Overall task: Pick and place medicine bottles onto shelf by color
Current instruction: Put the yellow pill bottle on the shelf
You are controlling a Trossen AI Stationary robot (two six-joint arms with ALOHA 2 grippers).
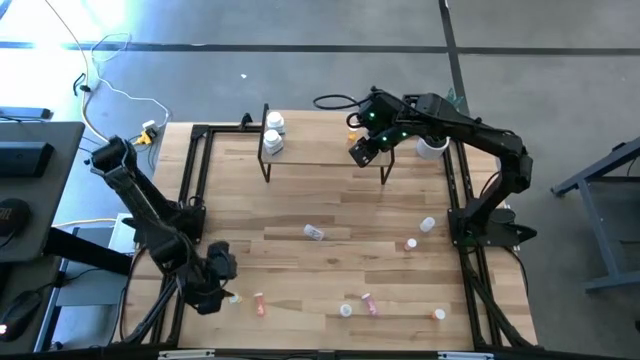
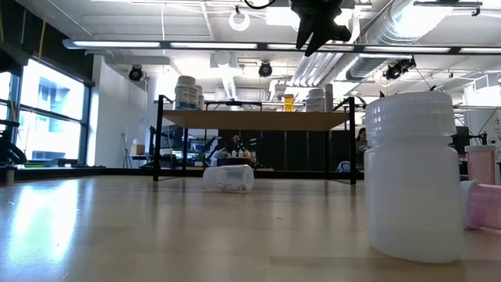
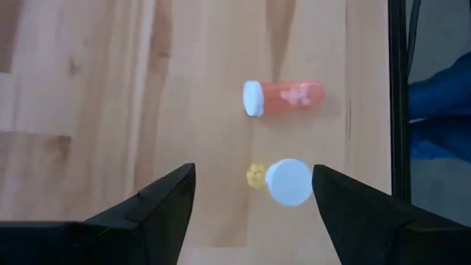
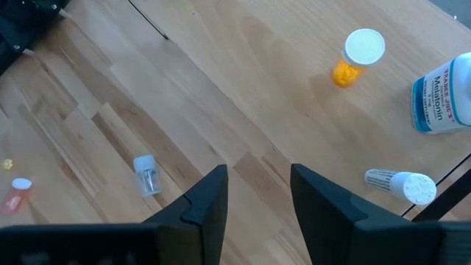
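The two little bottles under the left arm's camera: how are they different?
The orange bottle lies on its side on the table, so its whole body shows; the yellow bottle stands upright, showing mostly its cap. Their bodies differ in colour, orange against yellow. Both have round white caps and lie ahead of the open left gripper.

2 bottles (image 1: 273, 132) on shelf (image 1: 320, 152) left end; others on shelf right part or scattered on table (image 1: 300, 260).
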